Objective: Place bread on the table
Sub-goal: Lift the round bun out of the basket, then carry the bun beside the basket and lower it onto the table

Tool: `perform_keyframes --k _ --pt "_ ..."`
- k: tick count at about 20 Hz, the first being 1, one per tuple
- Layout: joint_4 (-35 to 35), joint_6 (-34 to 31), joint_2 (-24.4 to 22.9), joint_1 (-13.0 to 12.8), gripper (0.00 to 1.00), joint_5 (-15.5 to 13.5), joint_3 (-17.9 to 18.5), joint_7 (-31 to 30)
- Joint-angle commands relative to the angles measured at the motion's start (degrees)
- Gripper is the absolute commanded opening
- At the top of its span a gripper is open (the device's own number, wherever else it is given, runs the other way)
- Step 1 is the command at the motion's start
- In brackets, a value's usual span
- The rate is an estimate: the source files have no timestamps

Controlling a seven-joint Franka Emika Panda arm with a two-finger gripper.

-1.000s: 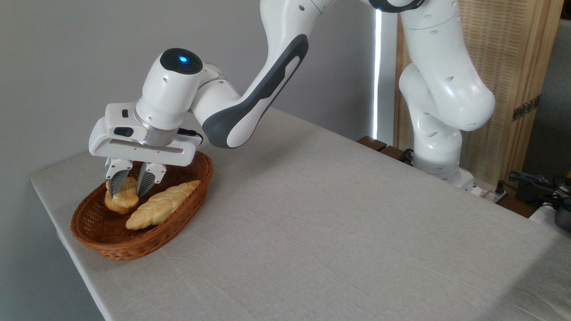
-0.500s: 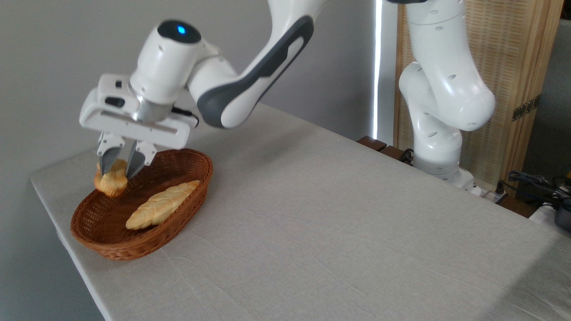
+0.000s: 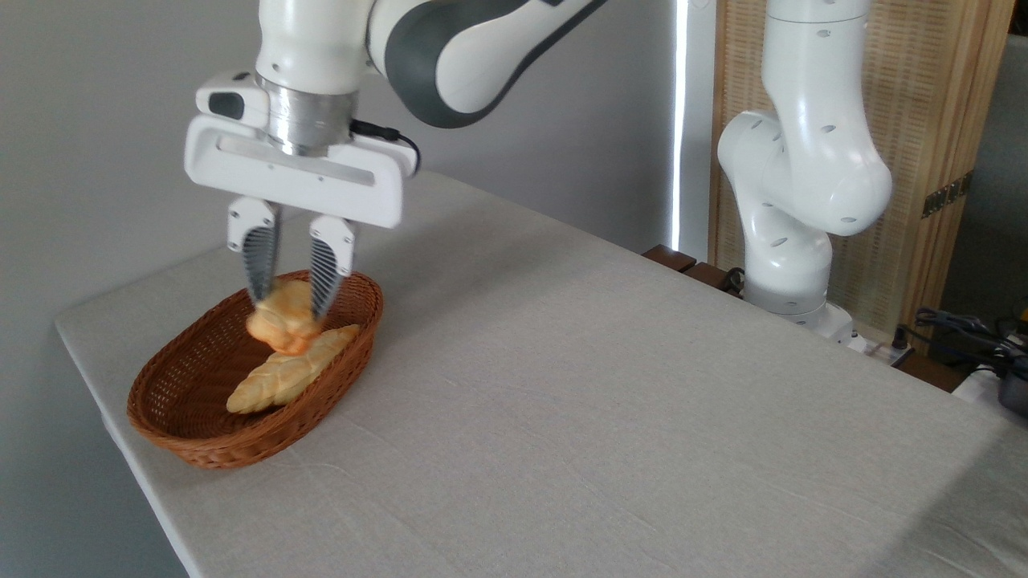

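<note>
The white two-finger gripper (image 3: 291,301) has its jaws narrowed onto the small golden-yellow scalloped bun (image 3: 283,323), holding it in the air above the brown oval wicker basket (image 3: 201,437), over the long pale braided loaf (image 3: 277,379), off the light grey-beige cloth table (image 3: 602,417).

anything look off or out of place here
Nothing stands out. The gripper holds the bread above the wicker basket, the braided loaf lies inside it, and the table shows no spill.

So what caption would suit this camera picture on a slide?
Gripper holds the small round bread above the wicker basket, braided loaf left inside.
</note>
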Motion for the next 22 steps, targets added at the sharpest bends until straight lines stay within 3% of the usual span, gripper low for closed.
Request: perform_keyframes --k 1,5,8,9,11,15,22 --pt "-1.1 -7.9 -0.5 -0.3 0.50 0.9 3.2 15.1" --pt "-1.1 -12.5 1.2 -0.3 0.54 0.9 6.9 32.7" --pt "-1.1 -12.6 2.8 -0.4 0.60 1.6 7.1 38.8" --pt "-1.1 -12.6 3.4 -0.5 0.66 3.7 7.1 40.3" --pt "-1.2 -12.6 4.4 -1.0 1.00 6.5 6.8 41.3" --pt "-1.2 -12.6 4.6 -1.1 1.00 6.6 6.7 44.5" --pt "-1.2 -12.5 4.6 -1.1 1.00 6.5 6.6 44.3"
